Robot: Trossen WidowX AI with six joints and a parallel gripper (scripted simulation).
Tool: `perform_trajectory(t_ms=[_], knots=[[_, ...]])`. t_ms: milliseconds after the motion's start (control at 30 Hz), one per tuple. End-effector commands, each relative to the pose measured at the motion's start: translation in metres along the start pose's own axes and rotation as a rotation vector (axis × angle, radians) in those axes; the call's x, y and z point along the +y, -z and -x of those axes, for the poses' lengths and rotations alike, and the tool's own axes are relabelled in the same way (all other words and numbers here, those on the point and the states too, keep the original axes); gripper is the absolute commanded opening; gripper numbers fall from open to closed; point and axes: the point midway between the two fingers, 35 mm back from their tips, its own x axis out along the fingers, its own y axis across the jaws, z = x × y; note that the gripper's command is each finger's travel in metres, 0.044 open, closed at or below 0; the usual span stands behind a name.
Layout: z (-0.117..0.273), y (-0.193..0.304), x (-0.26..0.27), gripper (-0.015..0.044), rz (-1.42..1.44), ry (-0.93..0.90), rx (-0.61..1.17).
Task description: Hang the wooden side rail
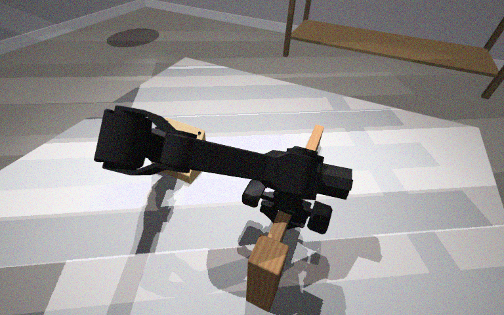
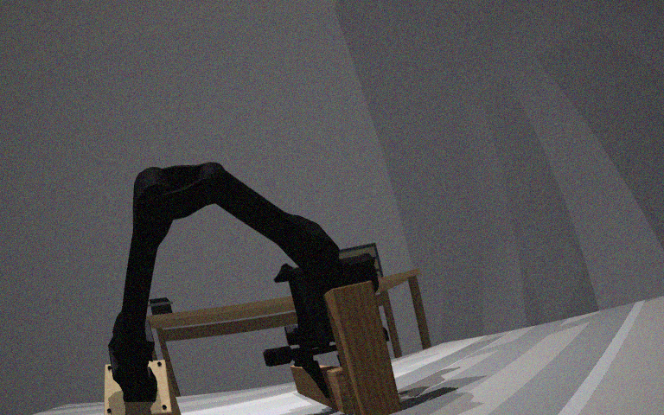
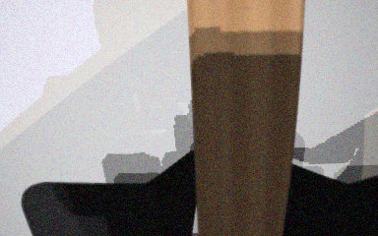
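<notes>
Between the fingers of the gripper (image 1: 287,218) (image 2: 320,391) (image 3: 241,197), the wooden rail (image 1: 315,137) (image 2: 310,384) (image 3: 246,98) is being clamped by its long side edges. Beside the rail's near end, the upright post (image 1: 262,274) (image 2: 364,347) is being seen; bare tabletop (image 1: 427,218) (image 2: 469,367) is being left on both sides of the rail. Whether the hooks are being borne by the pins cannot be told.
</notes>
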Motion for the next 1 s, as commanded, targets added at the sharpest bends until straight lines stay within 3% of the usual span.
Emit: perform_trajectory(t_ms=[0, 967], knots=[[0.0, 0.0, -0.002, 0.0, 0.005, 0.001, 0.004], [0.0, 0.001, -0.014, 0.0, 0.004, 0.001, 0.004]])
